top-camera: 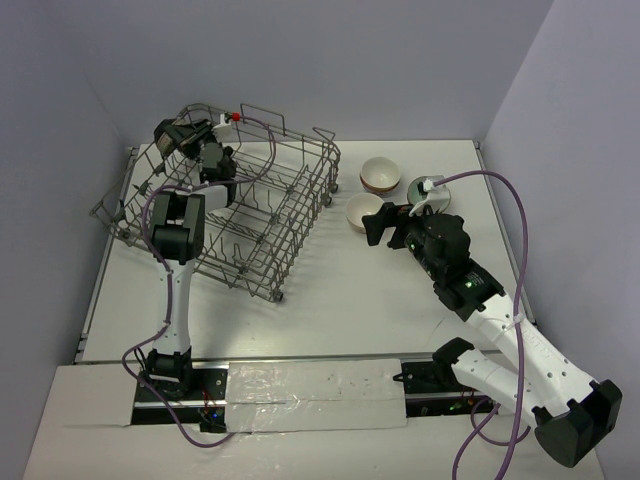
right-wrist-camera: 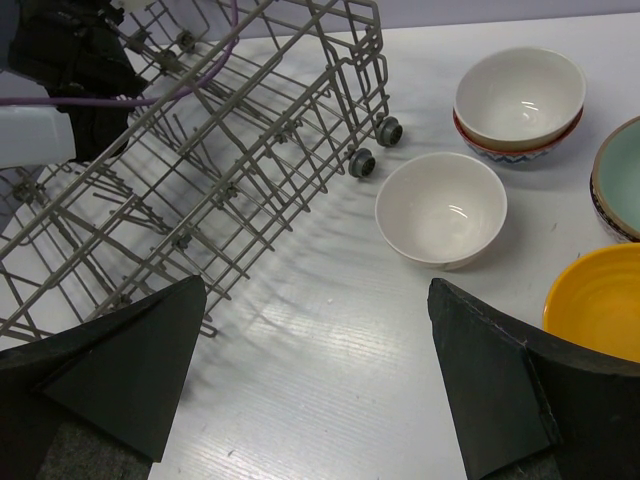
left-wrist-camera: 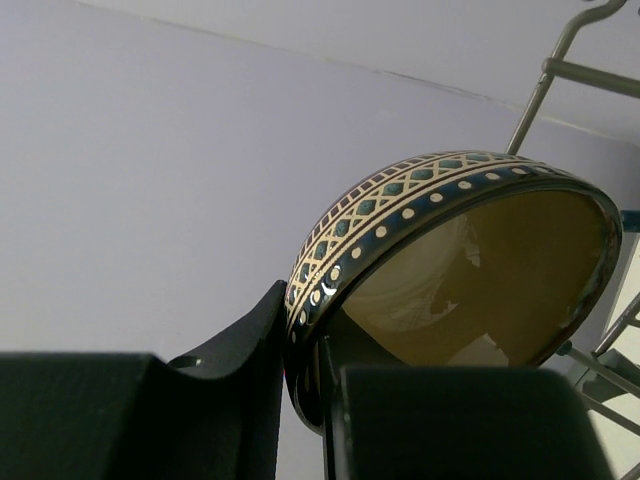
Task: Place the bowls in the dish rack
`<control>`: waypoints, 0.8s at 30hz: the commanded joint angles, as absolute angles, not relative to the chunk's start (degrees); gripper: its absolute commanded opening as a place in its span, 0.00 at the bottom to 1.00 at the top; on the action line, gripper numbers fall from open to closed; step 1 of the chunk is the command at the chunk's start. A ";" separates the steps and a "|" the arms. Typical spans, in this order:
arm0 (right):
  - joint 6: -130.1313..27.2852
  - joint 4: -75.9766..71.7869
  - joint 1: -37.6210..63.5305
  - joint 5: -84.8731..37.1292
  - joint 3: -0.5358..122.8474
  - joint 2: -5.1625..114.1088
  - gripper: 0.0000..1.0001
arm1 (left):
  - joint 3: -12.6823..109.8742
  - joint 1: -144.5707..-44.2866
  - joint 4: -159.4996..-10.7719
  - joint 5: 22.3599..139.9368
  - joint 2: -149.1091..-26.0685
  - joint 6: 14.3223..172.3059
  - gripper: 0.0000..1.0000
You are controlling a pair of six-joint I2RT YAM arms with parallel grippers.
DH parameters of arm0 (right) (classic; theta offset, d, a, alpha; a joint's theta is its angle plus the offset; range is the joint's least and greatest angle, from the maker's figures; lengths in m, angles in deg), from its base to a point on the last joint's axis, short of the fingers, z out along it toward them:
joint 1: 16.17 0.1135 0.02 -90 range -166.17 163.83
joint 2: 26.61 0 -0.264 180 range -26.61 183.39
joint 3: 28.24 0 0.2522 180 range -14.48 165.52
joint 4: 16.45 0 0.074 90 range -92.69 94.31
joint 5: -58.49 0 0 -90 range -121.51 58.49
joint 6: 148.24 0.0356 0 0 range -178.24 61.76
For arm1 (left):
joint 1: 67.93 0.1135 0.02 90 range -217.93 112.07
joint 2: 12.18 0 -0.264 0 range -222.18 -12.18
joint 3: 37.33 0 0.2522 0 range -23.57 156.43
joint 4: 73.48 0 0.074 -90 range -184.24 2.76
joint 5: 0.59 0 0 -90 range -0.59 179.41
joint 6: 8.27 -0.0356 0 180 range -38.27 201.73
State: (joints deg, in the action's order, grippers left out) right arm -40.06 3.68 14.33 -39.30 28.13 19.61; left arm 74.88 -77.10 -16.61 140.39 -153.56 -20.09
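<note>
Left gripper: jaws nearly together, clamped on the rim of a patterned bowl. One finger sits on the outside and the other on the inside. The bowl is tilted on edge, with a dark blue-green and cream lattice band outside and dull beige inside. Grey rack wire shows just to its right. The top view puts this gripper over the far-left end of the dish rack. The bowl is lost there among the arm and wires, so I can't tell if it touches a tine.

Right gripper: jaws wide apart, nothing between them, hanging near the loose bowls.

Loose bowls, all on the table right of the rack:
- White bowl, upright, nearest the rack's wheels.
- Behind it, a second white bowl nested in a bowl with a red-and-blue outside.
- Pale green bowl, cut off by the right edge of the frame.
- Orange-yellow bowl, partly behind the right finger.
</note>
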 commanded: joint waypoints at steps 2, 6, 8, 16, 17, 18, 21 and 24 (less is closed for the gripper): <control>-39.96 0.56 14.33 -39.16 27.45 19.01 1.00 | 75.74 -77.69 0.75 138.18 -149.03 -21.71 0.00; -39.96 0.56 14.24 -38.81 27.53 18.83 1.00 | 77.32 -78.21 -3.73 143.01 -147.62 -20.40 0.00; -39.96 0.47 14.33 -38.55 27.53 18.57 1.00 | 77.94 -78.39 -6.63 145.04 -146.66 -18.74 0.00; -39.96 0.74 14.24 -38.37 27.88 17.78 1.00 | 78.55 -78.83 -16.75 150.84 -144.55 -13.10 0.00; -39.96 0.74 14.33 -38.11 27.88 17.78 1.00 | 78.56 -78.91 -16.93 151.02 -144.46 -12.84 0.00; -40.04 0.74 14.24 -38.02 27.97 17.69 1.00 | 78.21 -79.00 -18.58 151.19 -144.28 -12.40 0.00; -40.13 0.91 14.24 -38.46 28.06 17.60 1.00 | 78.73 -79.18 -23.85 151.99 -143.84 -8.28 0.00; -40.13 1.09 14.24 -38.54 28.15 17.51 1.00 | 79.43 -79.35 -25.53 152.43 -144.45 -7.65 0.00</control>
State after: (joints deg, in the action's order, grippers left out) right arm -40.09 3.29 14.33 -38.50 28.11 18.52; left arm 75.89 -78.93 -24.61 151.87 -148.89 -10.86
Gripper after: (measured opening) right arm 0.994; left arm 0.196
